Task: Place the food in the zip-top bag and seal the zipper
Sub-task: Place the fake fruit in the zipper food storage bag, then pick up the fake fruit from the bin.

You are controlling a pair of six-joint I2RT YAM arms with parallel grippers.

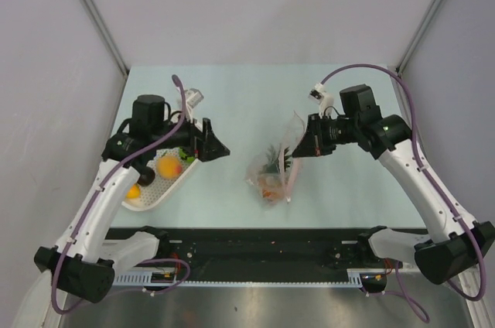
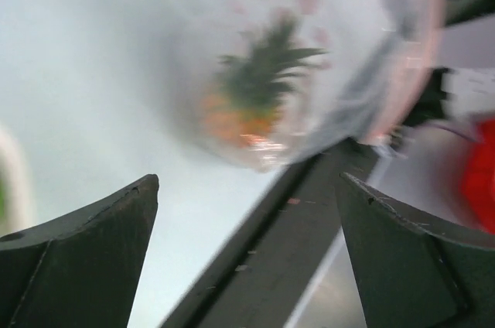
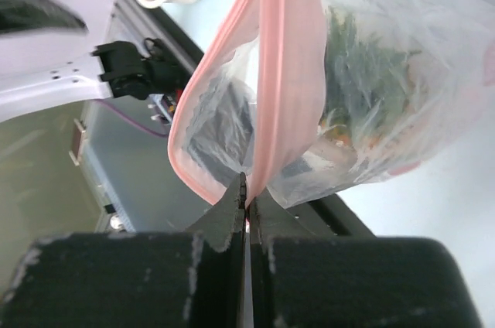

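The clear zip-top bag (image 1: 272, 168) sits mid-table with its mouth lifted at the right. The orange pineapple with green leaves (image 1: 270, 180) lies inside it and shows blurred in the left wrist view (image 2: 251, 96). My right gripper (image 1: 297, 150) is shut on the pink zipper strip (image 3: 280, 73) and holds the bag's mouth up. My left gripper (image 1: 220, 149) is open and empty, to the left of the bag, beside the basket. A peach-coloured fruit (image 1: 168, 166) and an orange-yellow fruit (image 1: 134, 192) lie in the white basket (image 1: 147, 203).
The white perforated basket stands at the left under the left arm. A black rail (image 1: 263, 243) runs along the table's near edge. Grey walls close in the sides and back.
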